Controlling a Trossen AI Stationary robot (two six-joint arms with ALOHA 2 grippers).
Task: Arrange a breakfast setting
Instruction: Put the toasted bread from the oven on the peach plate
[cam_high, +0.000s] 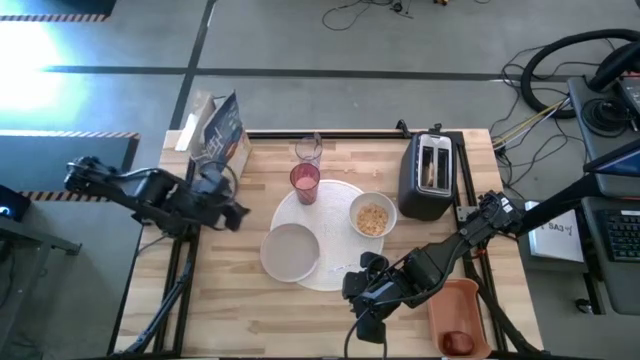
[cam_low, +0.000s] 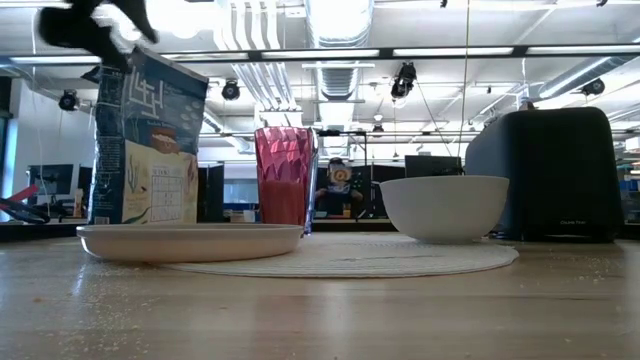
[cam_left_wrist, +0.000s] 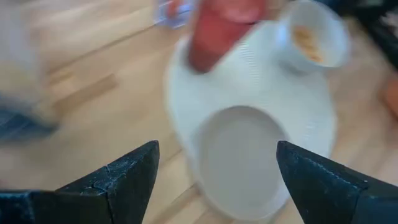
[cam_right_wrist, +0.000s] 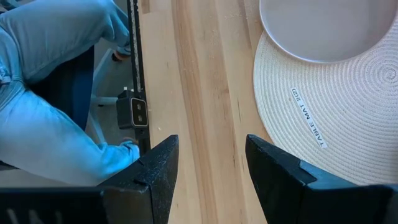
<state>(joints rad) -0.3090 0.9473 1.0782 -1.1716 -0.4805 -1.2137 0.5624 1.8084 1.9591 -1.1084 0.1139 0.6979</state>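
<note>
Pale wood worktop (cam_high: 250, 310): white round mat (cam_high: 335, 255) mid-surface carries pale plate (cam_high: 291, 251), cereal-filled white bowl (cam_high: 372, 217), pink tumbler (cam_high: 305, 183). Left claw (cam_high: 236, 215) spread, empty; right claw (cam_high: 366, 322) part-spread, empty.

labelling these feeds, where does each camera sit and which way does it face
High: overhead, straight down on the table; both arms show.
Low: table height, level past the pink tumbler and bowl into the room.
Left wrist: on the left arm, over the smaller plate; own jaws open.
Right wrist: on the right arm, toward the table edge and a person's legs; own jaws apart.
Shared: the smaller plate.
</note>
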